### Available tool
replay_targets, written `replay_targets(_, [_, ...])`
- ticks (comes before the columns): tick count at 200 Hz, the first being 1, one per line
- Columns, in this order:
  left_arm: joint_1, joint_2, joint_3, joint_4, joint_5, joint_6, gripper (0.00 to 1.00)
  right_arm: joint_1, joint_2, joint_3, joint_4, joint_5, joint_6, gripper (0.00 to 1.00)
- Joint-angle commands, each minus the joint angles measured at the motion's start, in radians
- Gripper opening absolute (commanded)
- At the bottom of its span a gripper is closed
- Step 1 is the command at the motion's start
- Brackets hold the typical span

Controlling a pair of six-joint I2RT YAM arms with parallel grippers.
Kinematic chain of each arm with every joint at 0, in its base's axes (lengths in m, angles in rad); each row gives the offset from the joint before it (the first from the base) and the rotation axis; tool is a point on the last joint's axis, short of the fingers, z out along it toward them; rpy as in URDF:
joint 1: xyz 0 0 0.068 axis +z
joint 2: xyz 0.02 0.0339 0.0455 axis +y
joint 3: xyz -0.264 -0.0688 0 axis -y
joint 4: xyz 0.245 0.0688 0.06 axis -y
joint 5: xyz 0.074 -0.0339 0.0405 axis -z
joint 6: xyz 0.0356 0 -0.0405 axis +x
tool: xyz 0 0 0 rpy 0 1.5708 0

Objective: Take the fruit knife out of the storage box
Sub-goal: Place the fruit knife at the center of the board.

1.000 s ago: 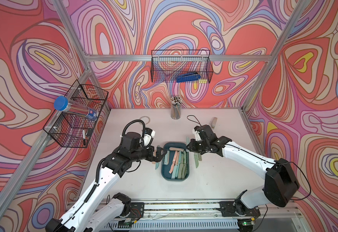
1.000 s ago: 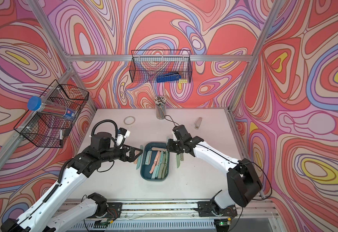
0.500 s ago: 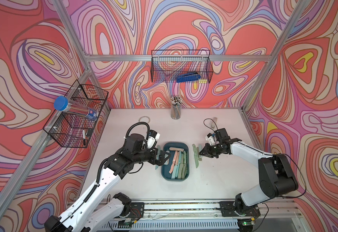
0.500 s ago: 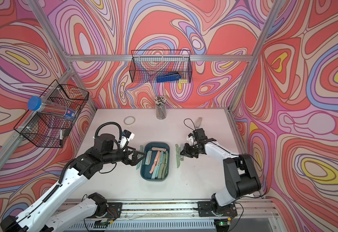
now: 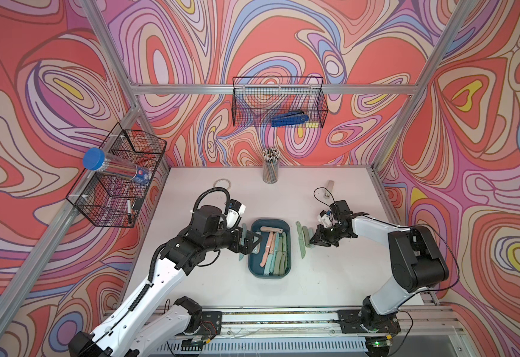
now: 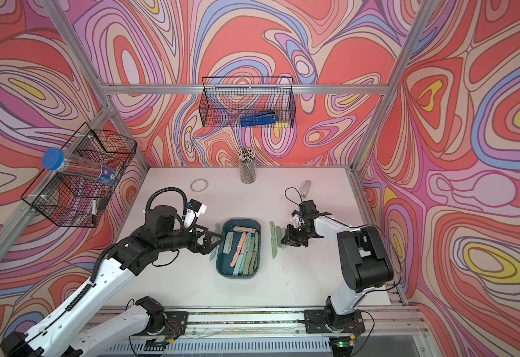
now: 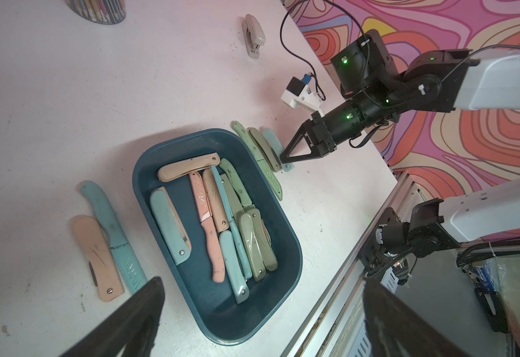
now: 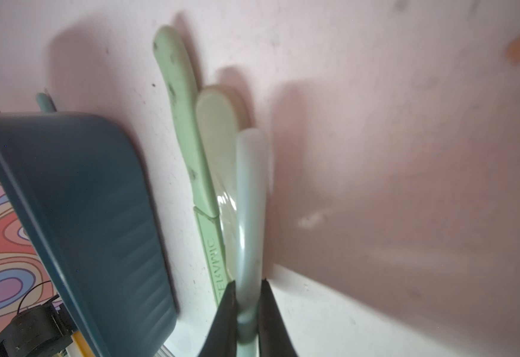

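The dark teal storage box [image 5: 255, 264] [image 6: 223, 268] [image 7: 221, 315] sits mid-table and holds several folded and open fruit knives in peach, green and blue. My right gripper [image 5: 312, 244] [image 6: 281, 244] [image 8: 247, 296] is shut on the end of a pale blue folded fruit knife [image 8: 250, 191] [image 7: 274, 143]. It holds that knife low by the table, just right of the box, alongside a light green open knife [image 8: 187, 148] and an olive folded one [image 8: 218, 123]. My left gripper [image 5: 251, 244] [image 6: 213, 244] [image 7: 261, 281] hangs open over the box's left edge, holding nothing.
A peach folded knife [image 7: 97, 256] and a teal open knife [image 7: 113, 228] lie left of the box. At the back stand a pencil cup [image 5: 270, 170], a tape ring [image 5: 223, 184] and a stapler [image 5: 328, 188]. Black wire baskets [image 5: 278, 105] [image 5: 119, 179] hang on the walls.
My right gripper has carried the pale blue knife from the box's right edge outward and down beside the two green knives. The left gripper has edged closer to the box.
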Motion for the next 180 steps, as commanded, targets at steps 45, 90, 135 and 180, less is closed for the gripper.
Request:
replay_targets(45, [-0.004,0.002,-0.009,0.03,-0.005,0.006,1.0,-0.006,0.076,0.025,-0.026,0.043,-0.032,0.01])
replay_targets(90, [-0.004,0.003,-0.009,0.03,-0.009,0.006,0.99,-0.006,0.094,0.024,-0.009,0.02,-0.038,0.01])
replay_targets(135, [-0.005,0.009,-0.012,0.037,-0.008,0.0,1.0,-0.004,0.09,0.01,0.016,-0.022,-0.025,0.01])
replay_targets(180, [-0.006,0.01,-0.013,0.04,-0.008,0.0,1.0,0.018,0.095,0.003,0.041,-0.036,-0.006,0.0])
